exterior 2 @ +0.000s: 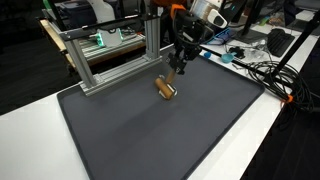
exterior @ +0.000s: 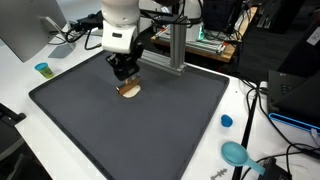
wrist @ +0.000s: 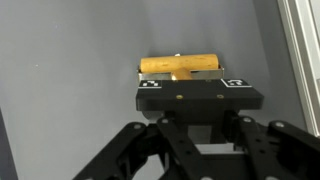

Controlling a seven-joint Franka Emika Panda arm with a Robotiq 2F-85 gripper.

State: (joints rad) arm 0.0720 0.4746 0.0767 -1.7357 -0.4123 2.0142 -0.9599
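- The claw (exterior: 126,74) hangs on the white Panda arm, pointing down at a slant over the far half of a dark grey mat (exterior: 150,130). Its tips are well above the mat.
- In the wrist view the black claw body (wrist: 198,97) fills the lower part of the picture and hides the fingers. I cannot tell whether the jaws stand wide or narrow, but they hold a wooden handle.
- Just past that body hangs a short wooden dowel (wrist: 180,66), light tan and clear of the mat. Its long axis runs straight across the wrist view, square to the line along which the camera looks past the claw.
- The dowel sits about centred on the claw, neither end sticking out far to one side. The small stub at its middle is its handle.
- In both exterior views the dowel (exterior 2: 166,87) is directly under the claw tips or just beside them. The claw grips it by the handle.
- The mat covers most of a white bench (exterior 2: 40,120).
- Off the mat on the bench are a small blue cap (exterior: 226,121), a teal scoop-like thing (exterior: 236,153) and, at the opposite corner, a small teal cup (exterior: 42,69), all well apart from the dowel.
- Beyond the mat's far edge stands an aluminium frame (exterior 2: 110,50), and behind it are cables (exterior 2: 262,68) and desk clutter.
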